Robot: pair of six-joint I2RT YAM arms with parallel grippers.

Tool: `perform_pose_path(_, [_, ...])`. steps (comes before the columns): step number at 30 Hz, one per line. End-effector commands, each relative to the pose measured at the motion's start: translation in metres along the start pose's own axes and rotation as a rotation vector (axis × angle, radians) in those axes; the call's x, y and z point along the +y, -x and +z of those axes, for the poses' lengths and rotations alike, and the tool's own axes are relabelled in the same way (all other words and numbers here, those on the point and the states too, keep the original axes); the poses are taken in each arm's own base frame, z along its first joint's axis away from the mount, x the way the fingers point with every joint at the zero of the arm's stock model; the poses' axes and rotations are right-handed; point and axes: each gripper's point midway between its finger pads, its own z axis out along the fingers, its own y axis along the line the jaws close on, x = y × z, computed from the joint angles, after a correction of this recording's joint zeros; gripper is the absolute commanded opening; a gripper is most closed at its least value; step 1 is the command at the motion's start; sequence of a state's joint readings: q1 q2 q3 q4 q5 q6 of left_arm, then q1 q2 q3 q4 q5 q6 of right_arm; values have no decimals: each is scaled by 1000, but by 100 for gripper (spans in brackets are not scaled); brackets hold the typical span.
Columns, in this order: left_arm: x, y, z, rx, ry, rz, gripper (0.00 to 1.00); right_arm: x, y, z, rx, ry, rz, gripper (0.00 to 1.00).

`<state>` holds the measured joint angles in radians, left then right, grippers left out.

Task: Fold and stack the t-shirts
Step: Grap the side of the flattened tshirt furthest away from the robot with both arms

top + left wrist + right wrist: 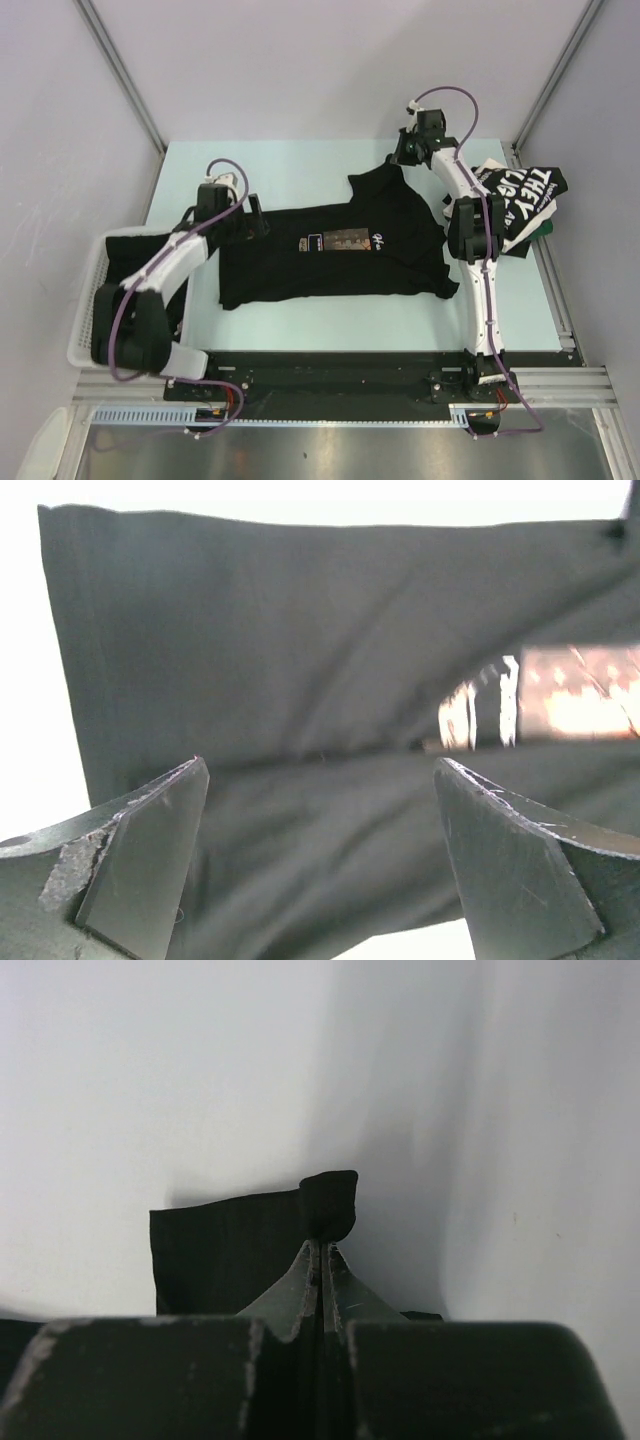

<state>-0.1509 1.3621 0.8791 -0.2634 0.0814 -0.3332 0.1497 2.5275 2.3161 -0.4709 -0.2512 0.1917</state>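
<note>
Sleeve (375, 183), upper centre, sits clenched in our right gripper (322, 1252), likely to fold the printed t-shirt (300, 265); left gripper (320, 780) hovers released.

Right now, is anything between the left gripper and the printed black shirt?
Nothing visible. The left gripper is open right over the printed shirt, and only its fabric shows between the jaws. The right gripper is shut on the shirt's far sleeve, well aside.
</note>
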Motion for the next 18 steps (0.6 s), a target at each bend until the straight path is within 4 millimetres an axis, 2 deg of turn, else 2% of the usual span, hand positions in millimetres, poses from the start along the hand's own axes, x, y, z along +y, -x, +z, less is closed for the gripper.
perform_pose_path(1, [0, 47, 32, -31, -15, 26, 100, 4, 14, -27, -7, -16, -48, 0])
perform_pose_path(2, [5, 53, 45, -15, -10, 12, 100, 3, 12, -28, 0, -19, -49, 0])
perform_pose_path(7, [10, 88, 66, -86, -57, -20, 99, 2, 6, -35, 23, -30, -65, 0])
perform_pose_path(10, [32, 101, 80, -83, -5, -76, 99, -1, 6, -40, 32, -48, -66, 0])
perform_pose_path(11, [52, 112, 89, -79, 51, -105, 99, -1, 6, -40, 34, -50, -67, 0])
perform_pose_path(12, [62, 99, 92, -2, 90, -106, 99, -2, 5, -41, 37, -54, -65, 0])
perform_pose_path(14, [76, 100, 99, 53, 158, -59, 100, -4, 4, -42, 42, -59, -66, 0])
perform_pose_path(18, [91, 107, 102, 64, 231, 3, 99, -5, 3, -43, 49, -63, -67, 0])
